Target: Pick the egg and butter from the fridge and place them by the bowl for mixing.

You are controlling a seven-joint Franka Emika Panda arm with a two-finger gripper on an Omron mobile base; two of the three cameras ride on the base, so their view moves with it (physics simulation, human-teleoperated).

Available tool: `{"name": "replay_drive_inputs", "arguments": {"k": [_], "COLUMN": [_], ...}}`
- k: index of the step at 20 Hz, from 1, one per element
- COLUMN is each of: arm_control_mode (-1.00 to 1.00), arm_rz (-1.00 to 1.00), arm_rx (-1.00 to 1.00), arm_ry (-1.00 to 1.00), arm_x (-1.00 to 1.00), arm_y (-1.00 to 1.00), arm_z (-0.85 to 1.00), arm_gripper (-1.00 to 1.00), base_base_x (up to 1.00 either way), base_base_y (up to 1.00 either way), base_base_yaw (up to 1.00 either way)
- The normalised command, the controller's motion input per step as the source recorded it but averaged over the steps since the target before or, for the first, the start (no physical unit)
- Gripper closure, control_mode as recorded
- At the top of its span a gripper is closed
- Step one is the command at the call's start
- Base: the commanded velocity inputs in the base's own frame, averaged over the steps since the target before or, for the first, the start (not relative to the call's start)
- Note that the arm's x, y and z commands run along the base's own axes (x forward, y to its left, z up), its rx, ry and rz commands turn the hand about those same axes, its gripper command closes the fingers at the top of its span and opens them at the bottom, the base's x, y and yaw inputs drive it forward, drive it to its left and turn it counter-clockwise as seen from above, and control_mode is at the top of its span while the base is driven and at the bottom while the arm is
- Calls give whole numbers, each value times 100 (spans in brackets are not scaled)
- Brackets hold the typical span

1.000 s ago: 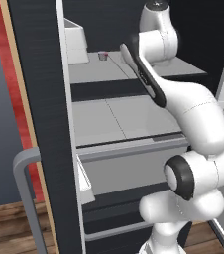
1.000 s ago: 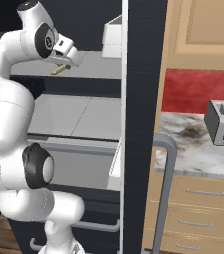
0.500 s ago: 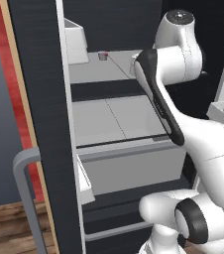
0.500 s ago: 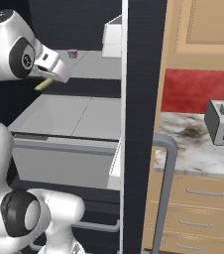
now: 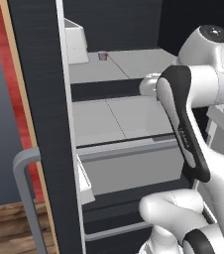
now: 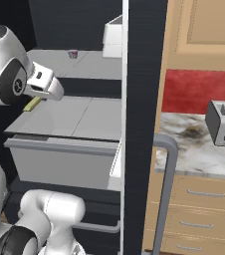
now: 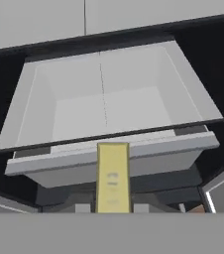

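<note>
My claw (image 6: 35, 102) is clamped on the butter (image 7: 113, 176), a flat pale-yellow stick pointing to 12 o'clock over the fridge's (image 5: 39, 99) smooth grey shut drawer (image 7: 104, 106).

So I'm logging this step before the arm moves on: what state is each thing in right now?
hand: shut on the butter
butter: held, clear of the shelves, above the drawer
fridge: door open
drawer: pushed in, nothing inside
small cup: upright on the upper shelf
</note>
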Motion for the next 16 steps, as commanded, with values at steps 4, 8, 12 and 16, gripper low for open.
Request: {"name": "replay_drive_inputs", "arguments": {"k": [4, 8, 12, 16], "arm_control_mode": [-100, -100, -100, -100], "arm_rz": [30, 18, 3, 0], "arm_rx": [-7, -11, -6, -4], "arm_ry": [13, 18, 26, 19], "arm_x": [-48, -29, 0, -24], "arm_y": [0, 0, 0, 0], "arm_z": [-1, -19, -40, -18], "arm_gripper": [100, 100, 100, 100], "base_base_x": [0, 0, 0, 0], "base_base_y": [0, 0, 0, 0], "base_base_yaw": [0, 0, 0, 0]}}
